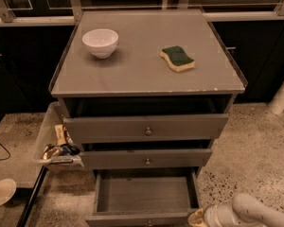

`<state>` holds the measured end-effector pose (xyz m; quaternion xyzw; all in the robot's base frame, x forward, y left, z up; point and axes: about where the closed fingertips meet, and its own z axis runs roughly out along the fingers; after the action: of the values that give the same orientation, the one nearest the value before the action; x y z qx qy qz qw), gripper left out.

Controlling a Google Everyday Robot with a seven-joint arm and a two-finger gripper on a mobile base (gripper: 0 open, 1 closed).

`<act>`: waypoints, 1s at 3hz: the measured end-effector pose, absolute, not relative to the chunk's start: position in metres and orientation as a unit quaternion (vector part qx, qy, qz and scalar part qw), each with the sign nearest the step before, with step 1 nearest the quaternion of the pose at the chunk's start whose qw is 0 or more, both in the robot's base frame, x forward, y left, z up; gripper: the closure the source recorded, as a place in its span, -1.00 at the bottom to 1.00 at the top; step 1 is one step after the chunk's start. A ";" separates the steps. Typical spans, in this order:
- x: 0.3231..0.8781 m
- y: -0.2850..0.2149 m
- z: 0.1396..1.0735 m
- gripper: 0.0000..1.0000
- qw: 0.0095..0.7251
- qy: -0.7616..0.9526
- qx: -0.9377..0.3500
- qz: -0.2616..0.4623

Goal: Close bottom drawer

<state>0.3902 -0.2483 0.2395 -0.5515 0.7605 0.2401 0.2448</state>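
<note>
The bottom drawer (146, 195) of the grey cabinet is pulled far out, and its empty inside shows. Its flat front (141, 218) runs along the bottom edge of the camera view, with the knob cut off at the frame edge. The middle drawer (146, 159) and the top drawer (146, 128) stand slightly open above it. My gripper (197, 218) is at the bottom right, right beside the drawer front's right corner, at the end of the white arm (248, 214). Most of it is in frame.
A white bowl (100, 42) and a green-and-yellow sponge (177, 58) lie on the cabinet top (142, 79). A clear bin of snack packets (57, 143) stands to the cabinet's left. A white disc (1, 192) lies on the floor at left, and a white post (281, 96) stands at right.
</note>
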 end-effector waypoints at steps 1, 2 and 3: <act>0.395 -0.237 0.204 1.00 0.269 0.759 -0.541 0.244; 0.402 -0.228 0.182 1.00 0.293 0.750 -0.540 0.244; 0.408 -0.221 0.160 1.00 0.310 0.739 -0.550 0.234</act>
<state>0.4080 -0.2213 0.1601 -0.5505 0.7390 0.2341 0.3100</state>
